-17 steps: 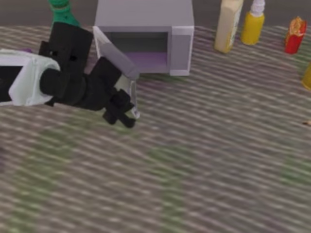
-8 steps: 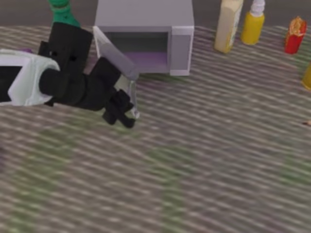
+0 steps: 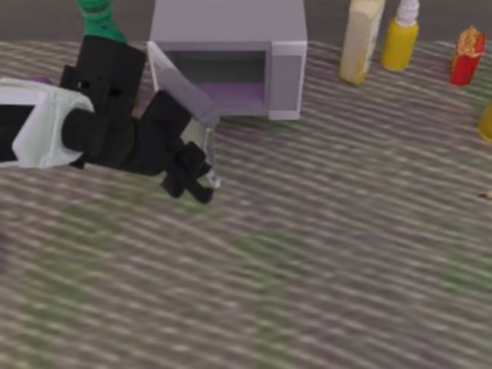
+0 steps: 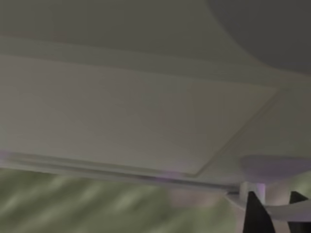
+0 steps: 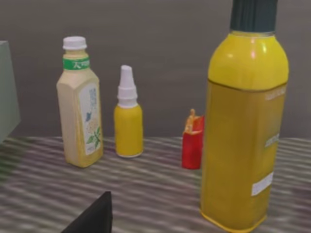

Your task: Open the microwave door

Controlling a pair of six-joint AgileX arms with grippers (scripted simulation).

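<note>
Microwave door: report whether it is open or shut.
Open. The microwave door angles out from its left hinge, baring the lilac interior; the left gripper is at its free edge.

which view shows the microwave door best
The top view: the microwave door stands swung out from the microwave, hinged at its left, with the left gripper at its free edge. The left wrist view shows only a close, flat stretch of the door panel. The right wrist view shows bottles, not the door.
</note>
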